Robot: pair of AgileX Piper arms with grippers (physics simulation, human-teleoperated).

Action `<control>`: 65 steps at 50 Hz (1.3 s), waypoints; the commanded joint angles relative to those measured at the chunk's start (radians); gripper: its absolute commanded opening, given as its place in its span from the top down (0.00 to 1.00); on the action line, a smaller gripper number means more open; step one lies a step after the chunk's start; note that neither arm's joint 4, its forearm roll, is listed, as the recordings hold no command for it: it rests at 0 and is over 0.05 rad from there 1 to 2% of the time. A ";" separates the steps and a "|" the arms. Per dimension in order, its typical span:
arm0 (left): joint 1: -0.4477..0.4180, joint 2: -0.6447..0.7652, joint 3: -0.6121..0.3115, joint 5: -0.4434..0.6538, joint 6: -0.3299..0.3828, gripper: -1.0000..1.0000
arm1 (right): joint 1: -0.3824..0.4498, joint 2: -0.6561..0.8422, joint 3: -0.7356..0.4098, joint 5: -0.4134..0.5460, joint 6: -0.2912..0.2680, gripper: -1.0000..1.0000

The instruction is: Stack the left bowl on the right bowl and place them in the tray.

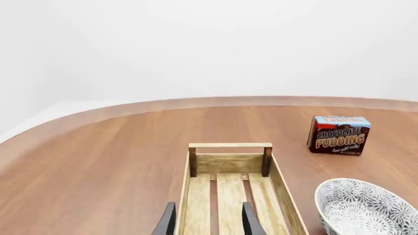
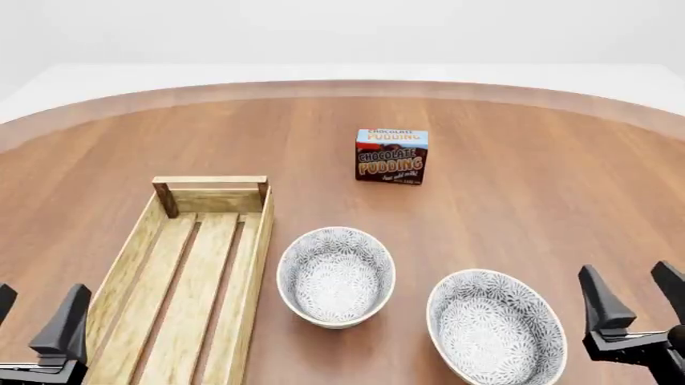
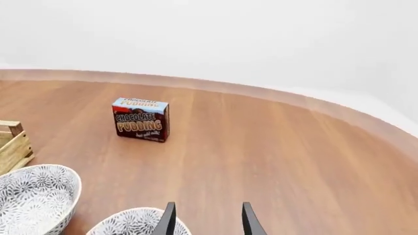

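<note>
While both arms sit low at the near edge: nothing is gripped and both bowls stand apart on the table
Left hand: at the near left corner of the front view, fingers spread apart with bare air between them; it has hold of nothing
Left hand, wrist view: two dark fingertips show, parted, over the near end of the tray
Right hand: at the near right edge of the front view, fingers parted and holding nothing, just beside the right bowl's rim without touching it
Right hand, wrist view: fingertips apart, above the right bowl's far rim
Tray: long light-wood crate with slatted bottom, lying on the left side of the table, its long axis running away from the arms, darker corner posts at the far end; nothing lies in it
Left bowl: patterned grey and white, upright, just beside the tray's right wall, whether they touch I cannot tell
Right bowl: same pattern, upright, nearer the arms than the left bowl and to its right, close to it with a small gap of wood between
Chocolate pudding box: upright, farther back near the table's middle, well apart from bowls and tray, label facing the arms
</note>
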State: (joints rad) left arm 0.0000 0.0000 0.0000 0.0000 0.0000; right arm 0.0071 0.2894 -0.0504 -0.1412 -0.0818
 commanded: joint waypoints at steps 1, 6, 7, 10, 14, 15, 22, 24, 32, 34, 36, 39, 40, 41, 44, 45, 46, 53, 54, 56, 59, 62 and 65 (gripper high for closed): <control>0.000 0.000 0.000 0.000 0.000 0.00 | 0.113 0.148 -0.169 0.069 -0.086 0.00; 0.000 0.000 0.000 0.000 0.000 0.00 | 0.211 0.344 -0.388 0.158 -0.173 0.00; 0.000 0.000 0.000 0.000 0.000 0.00 | 0.217 0.379 -0.416 0.167 -0.188 0.00; 0.000 0.000 0.000 0.000 0.000 0.00 | 0.265 0.513 -0.517 0.211 -0.245 0.00; 0.000 0.000 0.000 0.000 0.000 0.00 | 0.312 0.604 -0.625 0.266 -0.248 0.00; 0.000 0.000 0.000 0.000 0.000 0.00 | 0.327 0.644 -0.667 0.290 -0.264 0.00; 0.000 0.000 0.000 0.000 0.000 0.00 | 0.372 0.826 -0.860 0.388 -0.254 0.00; 0.000 0.000 0.000 0.000 0.000 0.00 | 0.395 0.876 -0.914 0.421 -0.246 0.00; 0.000 0.000 0.000 0.000 0.000 0.00 | 0.485 1.017 -1.089 0.537 -0.182 0.00; 0.000 0.000 0.000 0.000 0.000 0.00 | 0.497 1.064 -1.107 0.549 -0.192 0.00; 0.000 0.000 0.000 0.000 0.000 0.00 | 0.526 1.106 -1.131 0.564 -0.155 0.00; 0.000 0.000 0.000 0.000 0.000 0.00 | 0.537 1.176 -1.164 0.582 -0.147 0.00; 0.000 0.000 0.000 0.000 0.000 0.00 | 0.545 1.190 -1.172 0.587 -0.141 0.00; 0.000 0.000 0.000 0.000 0.000 0.00 | 0.562 1.213 -1.183 0.595 -0.118 0.00; 0.000 0.000 0.000 0.000 0.000 0.00 | 0.577 1.243 -1.193 0.601 -0.108 0.00; 0.000 0.000 0.000 0.000 0.000 0.00 | 0.590 1.278 -1.206 0.613 -0.094 0.00; 0.000 0.000 0.000 0.000 0.000 0.00 | 0.590 1.278 -1.207 0.613 -0.094 0.00; 0.000 0.000 0.000 0.000 0.000 0.00 | 0.599 1.378 -1.230 0.634 -0.099 0.00; 0.000 0.000 0.000 0.000 0.000 0.00 | 0.599 1.378 -1.231 0.634 -0.099 0.00; 0.000 0.000 0.000 0.000 0.000 0.00 | 0.600 1.400 -1.233 0.640 -0.104 0.00; 0.000 0.000 0.000 0.000 0.000 0.00 | 0.600 1.422 -1.234 0.641 -0.099 0.00; 0.000 0.000 0.000 0.000 0.000 0.00 | 0.592 1.454 -1.237 0.645 -0.101 0.00; 0.000 0.000 0.000 0.000 0.000 0.00 | 0.594 1.467 -1.233 0.642 -0.099 0.00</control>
State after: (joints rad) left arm 0.0000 0.0000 0.0000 0.0000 0.0000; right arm 0.5919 1.6630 -1.2626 0.4842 -0.1880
